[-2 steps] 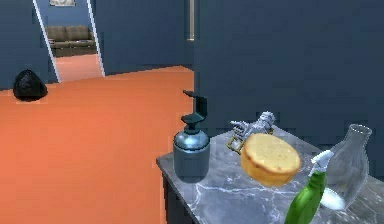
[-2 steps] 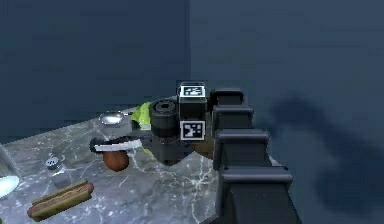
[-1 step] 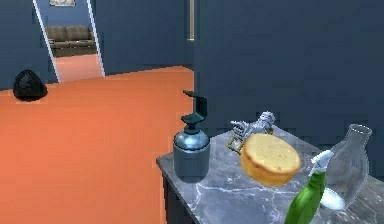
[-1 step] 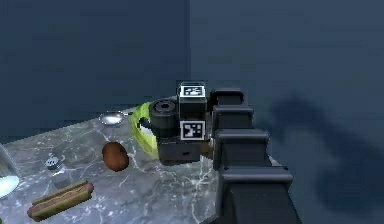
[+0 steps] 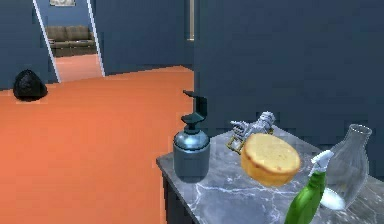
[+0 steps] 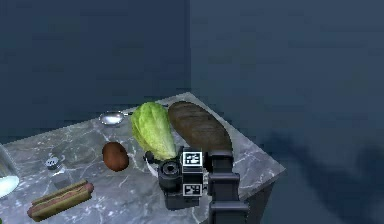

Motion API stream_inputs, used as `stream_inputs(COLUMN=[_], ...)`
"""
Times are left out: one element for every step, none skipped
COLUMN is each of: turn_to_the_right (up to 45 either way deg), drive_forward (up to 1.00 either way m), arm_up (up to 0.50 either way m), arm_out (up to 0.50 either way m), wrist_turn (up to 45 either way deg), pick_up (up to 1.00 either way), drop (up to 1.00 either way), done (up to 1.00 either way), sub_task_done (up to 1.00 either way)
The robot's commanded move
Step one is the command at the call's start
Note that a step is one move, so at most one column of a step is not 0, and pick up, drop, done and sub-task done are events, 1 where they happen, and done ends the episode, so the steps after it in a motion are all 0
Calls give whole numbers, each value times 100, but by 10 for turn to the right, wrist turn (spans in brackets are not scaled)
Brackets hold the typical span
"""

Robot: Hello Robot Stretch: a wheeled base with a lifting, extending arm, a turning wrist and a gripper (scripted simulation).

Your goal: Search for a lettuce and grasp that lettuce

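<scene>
The lettuce (image 6: 153, 128) lies on the table (image 6: 248, 152) with its near end right at your fingers (image 6: 160, 164) and its length running away beyond them. Because the leaves lie directly behind the fingers, you cannot tell whether they have hold of anything. The likeliest failure is catching only the loose outer leaves at that end, which could tear or slip free as you lift. A long dark loaf (image 6: 200, 125) lies against the lettuce just beyond the fingers on the arm's side. If you come in skewed that way, you may shove the loaf or grab it too. A reddish-brown round thing (image 6: 115, 155) sits near on the opposite side, with a hot dog (image 6: 60, 200) farther off. Drifting that way could send the round one rolling.
</scene>
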Motion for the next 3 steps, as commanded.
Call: stream_inputs(turn_to_the_right=[0, 0, 0], drive_forward=[0, 0, 0], arm_up=[0, 10, 0], arm_out=[0, 0, 0], wrist_turn=[0, 0, 0], pick_up=[100, 0, 0], drop=[0, 0, 0], done=[0, 0, 100], sub_task_done=[0, 0, 0])
